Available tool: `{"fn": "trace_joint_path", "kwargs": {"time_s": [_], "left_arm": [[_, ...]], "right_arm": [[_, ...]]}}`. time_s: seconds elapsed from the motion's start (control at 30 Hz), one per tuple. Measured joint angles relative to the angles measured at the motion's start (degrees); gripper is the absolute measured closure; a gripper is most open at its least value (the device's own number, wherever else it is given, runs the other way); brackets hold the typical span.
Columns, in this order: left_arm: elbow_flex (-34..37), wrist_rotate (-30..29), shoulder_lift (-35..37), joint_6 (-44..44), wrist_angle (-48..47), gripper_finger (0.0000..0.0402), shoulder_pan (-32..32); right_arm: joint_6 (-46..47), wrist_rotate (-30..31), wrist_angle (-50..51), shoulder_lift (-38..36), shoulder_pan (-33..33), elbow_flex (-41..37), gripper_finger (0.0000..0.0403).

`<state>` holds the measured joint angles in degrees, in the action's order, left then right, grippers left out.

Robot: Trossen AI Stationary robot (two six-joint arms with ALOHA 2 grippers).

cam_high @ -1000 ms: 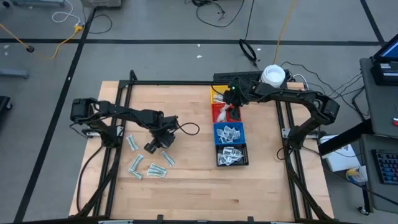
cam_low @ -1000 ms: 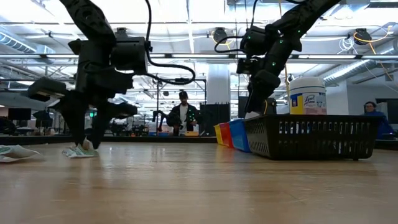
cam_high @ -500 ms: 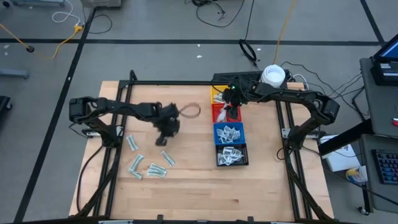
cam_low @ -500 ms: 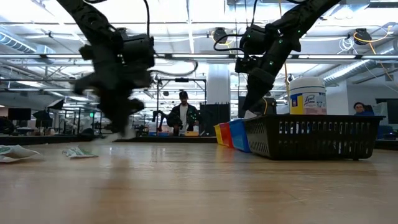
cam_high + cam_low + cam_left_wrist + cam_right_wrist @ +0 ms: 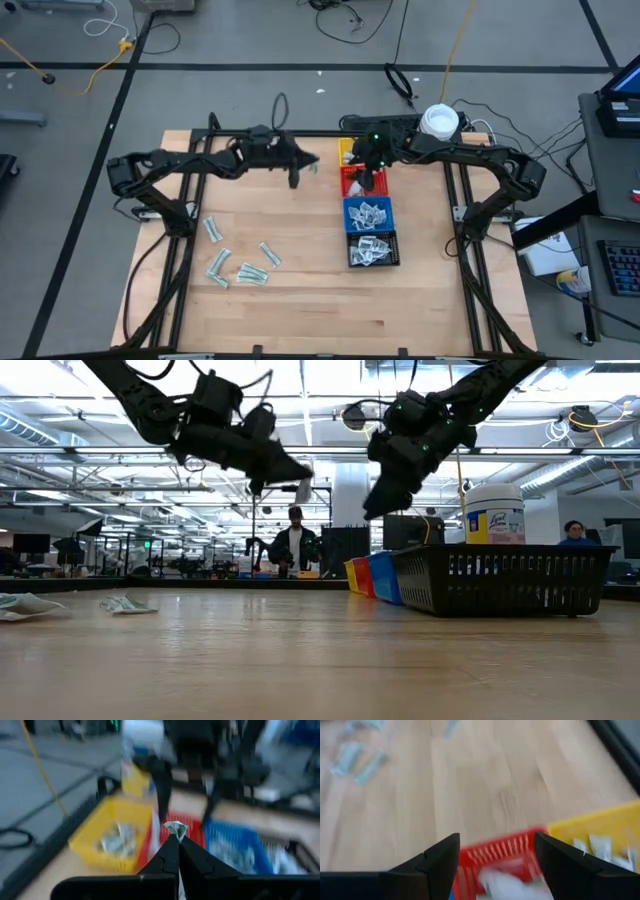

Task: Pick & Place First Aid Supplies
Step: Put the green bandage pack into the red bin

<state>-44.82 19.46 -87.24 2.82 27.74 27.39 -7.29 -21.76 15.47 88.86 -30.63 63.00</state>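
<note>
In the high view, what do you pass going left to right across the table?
Loose packets on the wood → left gripper holding a packet → row of bins with the right gripper above the red one → white jar.

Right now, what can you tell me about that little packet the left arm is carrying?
The packet is a small, pale, flat wrapper with a faint green tint, looking like paper or foil. It is pinched in the shut tips of the left pincer, and only its crumpled top end shows above them. It is lifted well clear of the wooden table, close to the yellow bin and the red bin. Only the pincer touches it.
</note>
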Motion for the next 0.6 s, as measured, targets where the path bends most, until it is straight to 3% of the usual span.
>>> {"fn": "trace_joint_path", "kwargs": {"time_s": [0.13, 0.3, 0.5, 0.6], "left_arm": [[-0.3, 0.0, 0.0, 4.0, 7.2, 0.0401, 0.6], [-3.4, -1.3, -0.2, 4.2, 7.6, 0.0401, -1.0], [-8.2, -3.8, -1.2, 0.9, 3.1, 0.0401, -2.9], [-8.5, -4.1, -1.4, 0.6, 1.6, 0.0401, -3.2]], "right_arm": [[4.5, -2.6, -8.3, 0.0, 0.6, 0.0, 0.0152], [10.2, -5.5, -18.9, 0.0, 2.8, 0.0, 0.0152], [11.0, -2.5, -24.7, 0.0, 6.1, 0.0, 0.0154], [10.7, -0.2, -26.7, 0.0, 6.8, 0.0, 0.0178]]}}
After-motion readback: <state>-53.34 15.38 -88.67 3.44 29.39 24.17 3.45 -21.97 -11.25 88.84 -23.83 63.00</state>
